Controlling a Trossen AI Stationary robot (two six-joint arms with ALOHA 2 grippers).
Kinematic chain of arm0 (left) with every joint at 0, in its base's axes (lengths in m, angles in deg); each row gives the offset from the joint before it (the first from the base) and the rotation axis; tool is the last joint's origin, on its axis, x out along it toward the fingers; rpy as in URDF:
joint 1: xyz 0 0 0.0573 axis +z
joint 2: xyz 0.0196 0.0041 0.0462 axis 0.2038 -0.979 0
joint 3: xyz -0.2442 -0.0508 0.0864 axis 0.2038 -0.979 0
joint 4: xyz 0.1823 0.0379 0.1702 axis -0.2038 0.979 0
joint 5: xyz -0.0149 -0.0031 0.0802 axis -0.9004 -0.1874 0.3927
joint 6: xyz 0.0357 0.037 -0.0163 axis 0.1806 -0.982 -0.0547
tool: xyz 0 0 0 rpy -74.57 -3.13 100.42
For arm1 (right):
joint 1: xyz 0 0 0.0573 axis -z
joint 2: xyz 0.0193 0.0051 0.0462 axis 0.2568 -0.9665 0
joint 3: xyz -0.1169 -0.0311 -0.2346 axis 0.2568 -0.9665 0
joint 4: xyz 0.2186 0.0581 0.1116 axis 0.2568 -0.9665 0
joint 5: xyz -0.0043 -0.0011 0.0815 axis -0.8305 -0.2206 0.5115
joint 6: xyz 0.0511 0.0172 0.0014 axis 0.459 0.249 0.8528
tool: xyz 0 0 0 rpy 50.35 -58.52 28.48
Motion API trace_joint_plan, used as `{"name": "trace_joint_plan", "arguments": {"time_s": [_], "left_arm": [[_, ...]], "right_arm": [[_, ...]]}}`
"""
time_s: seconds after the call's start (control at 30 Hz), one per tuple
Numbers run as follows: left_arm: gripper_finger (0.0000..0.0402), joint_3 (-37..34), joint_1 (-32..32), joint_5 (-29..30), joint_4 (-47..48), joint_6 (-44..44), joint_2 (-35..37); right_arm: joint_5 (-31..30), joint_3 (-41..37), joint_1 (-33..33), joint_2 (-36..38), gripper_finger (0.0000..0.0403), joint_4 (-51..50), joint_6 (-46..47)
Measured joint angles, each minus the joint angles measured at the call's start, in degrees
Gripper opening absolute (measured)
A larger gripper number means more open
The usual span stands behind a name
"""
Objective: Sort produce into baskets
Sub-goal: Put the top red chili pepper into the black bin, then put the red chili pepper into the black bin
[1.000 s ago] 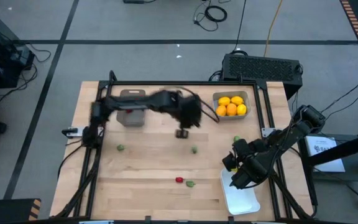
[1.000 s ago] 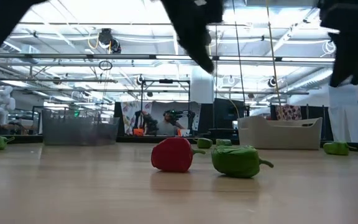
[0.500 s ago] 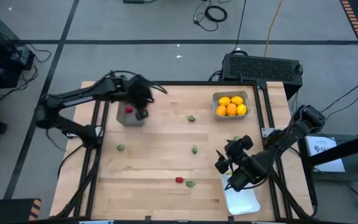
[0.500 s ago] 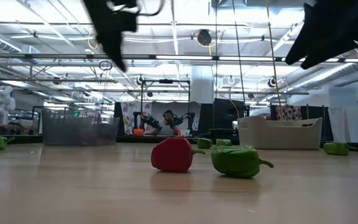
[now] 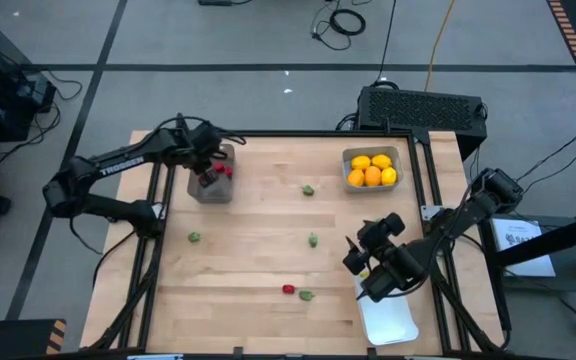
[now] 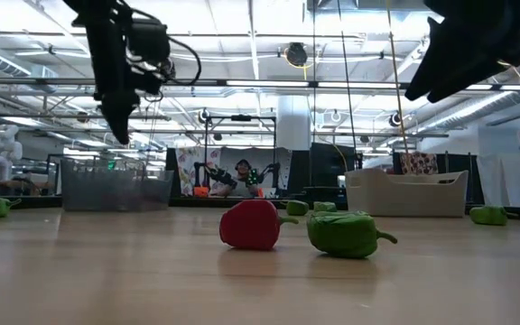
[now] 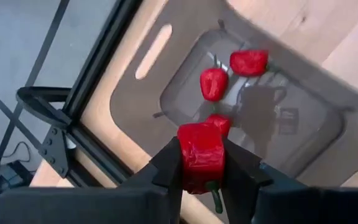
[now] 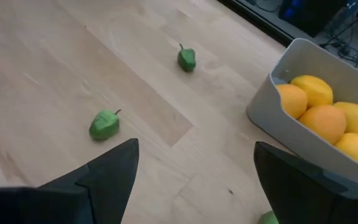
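Your left gripper [image 7: 202, 163] is clamped on a red pepper [image 7: 200, 155] and hangs directly over the brown-grey basket [image 5: 211, 189] at the high view's upper left, where red pieces already lie. Your right gripper [image 8: 194, 163], fingers spread and empty, waits at lower right beside the white basket [image 5: 388, 320].

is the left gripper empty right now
No, the left gripper is shut on a red pepper above the brown-grey basket.

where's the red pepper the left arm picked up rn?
Clamped in the left end effector, the red pepper hangs above the brown-grey basket at the table's far left in the high view, over the red pieces already in it.
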Motion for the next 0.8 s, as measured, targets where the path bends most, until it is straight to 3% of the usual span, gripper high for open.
{"name": "trace_joint_plan", "arguments": {"time_s": [0.43, 0.57, 0.67, 0.8], "left_arm": [[0.0194, -1.42, 0.48, -0.92, -0.90, -1.71, -0.08], [0.0209, -1.42, 0.47, -1.68, -0.92, -1.96, -0.08], [0.0211, -1.42, -0.13, -6.55, -0.92, -1.96, -0.06], [0.0210, -1.42, -3.02, -19.02, -1.60, -3.29, -0.06]], "right_arm": [[0.06, -0.02, 1.29, 0.00, 0.0309, 0.16, -1.48], [0.06, -0.02, 1.29, 0.00, 0.0309, 0.15, -1.48], [0.04, -0.02, 1.29, 0.00, 0.0309, 0.15, -1.48], [0.04, -0.02, 1.29, 0.00, 0.0309, 0.15, -1.49]]}}
